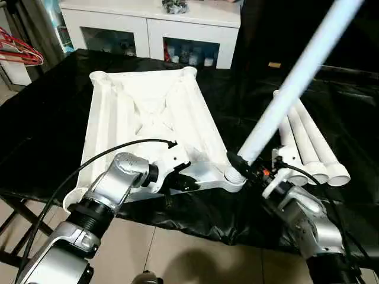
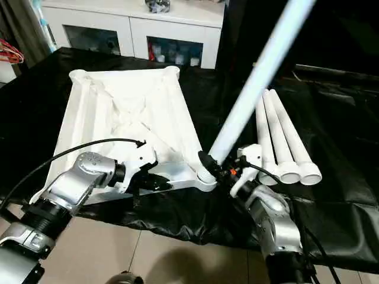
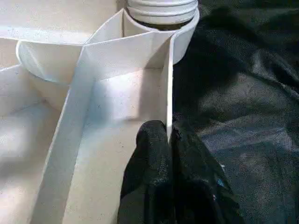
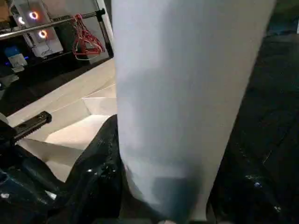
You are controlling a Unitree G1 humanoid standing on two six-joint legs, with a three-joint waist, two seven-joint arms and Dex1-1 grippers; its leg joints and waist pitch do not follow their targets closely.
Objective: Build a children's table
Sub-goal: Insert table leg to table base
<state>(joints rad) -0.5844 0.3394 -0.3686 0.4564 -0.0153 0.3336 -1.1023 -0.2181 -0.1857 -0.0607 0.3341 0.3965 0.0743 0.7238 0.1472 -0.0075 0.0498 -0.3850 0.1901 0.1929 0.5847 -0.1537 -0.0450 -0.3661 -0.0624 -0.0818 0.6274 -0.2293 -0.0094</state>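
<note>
Both jaws were clamped: my left gripper (image 3: 169, 140) on the tabletop's (image 1: 148, 112) rim, my right gripper (image 1: 247, 165) on the leg (image 1: 284, 94). I judged the leg needed squaring over its corner socket (image 1: 235, 177) before turning.

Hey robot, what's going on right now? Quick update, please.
Left tool clamps tabletop edge rib. Right tool holds leg at near corner socket. Three spare legs beside.

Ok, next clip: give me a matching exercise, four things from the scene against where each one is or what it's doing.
Things:
1. white plastic ribbed tabletop
2. long white tube leg
3. three spare white tube legs
4. left hand

States:
A. lying side by side on the black sheet
B. clamped on the tabletop's edge wall
C. upside down on the black sheet
D. held by the right hand, base at a corner socket

Pairs: 1-C, 2-D, 3-A, 4-B
</note>
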